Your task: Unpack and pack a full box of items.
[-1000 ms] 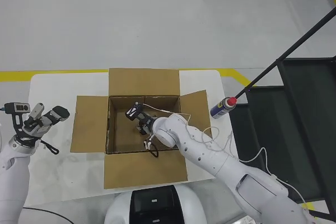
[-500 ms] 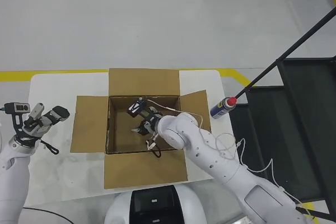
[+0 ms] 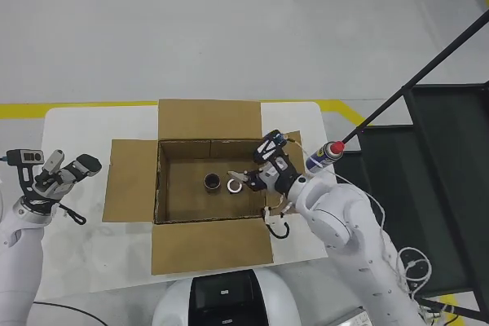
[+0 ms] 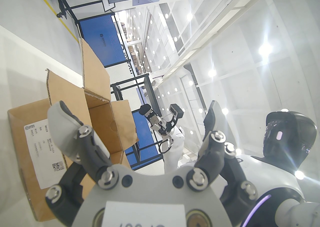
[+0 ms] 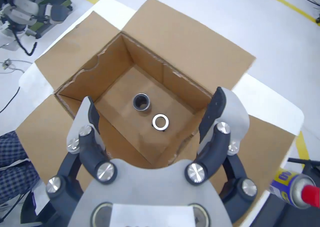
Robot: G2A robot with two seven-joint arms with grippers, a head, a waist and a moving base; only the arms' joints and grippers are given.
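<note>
Now | my right gripper: empty, fingers spread, has lifted out of the box to above its right rim | dark cylinder and silver ring: side by side on box floor | spray can: outside box, past right flap | left gripper: spread, well left of box | judgement: box only partly filled.

The spray can is cut off by the right wrist view's edge, the box's near wall is hidden behind the right gripper, and the dark cylinder and pale ring inside are too small to identify further
</note>
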